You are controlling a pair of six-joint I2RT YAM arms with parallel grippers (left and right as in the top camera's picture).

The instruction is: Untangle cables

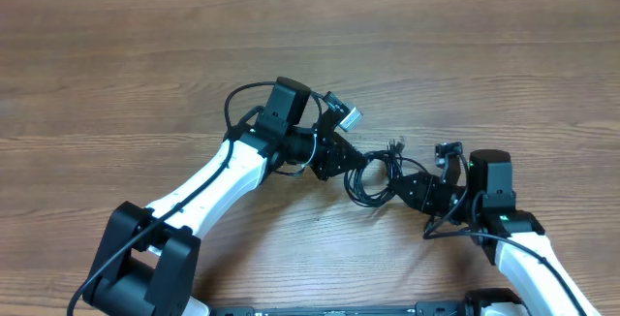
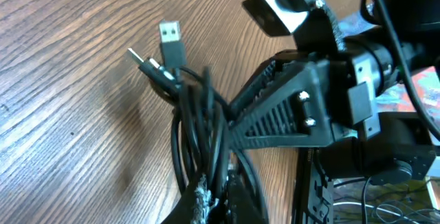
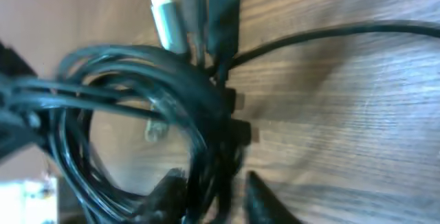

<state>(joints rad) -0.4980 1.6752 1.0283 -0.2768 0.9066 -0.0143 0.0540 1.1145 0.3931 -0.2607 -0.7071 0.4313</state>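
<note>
Cables (image 2: 199, 114) sit clenched in left fingers (image 2: 194, 214); tangle hides whether right fingers (image 3: 265, 198) grip.

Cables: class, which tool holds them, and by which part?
Left tool grips the cables by their bundled loops, away from the plugs. Right tool straddles the bundle; whether it grips cannot be told.

In the right wrist view, blur smears the thin black looped cables (image 3: 196, 97) ahead of the right gripper (image 3: 214, 186), so whether its jaws pinch a strand is unclear. In the left wrist view the bottom edge cuts off the left gripper (image 2: 212, 207), hiding where the bundle passes between its jaws. From overhead, single strands are too small to separate.
</note>
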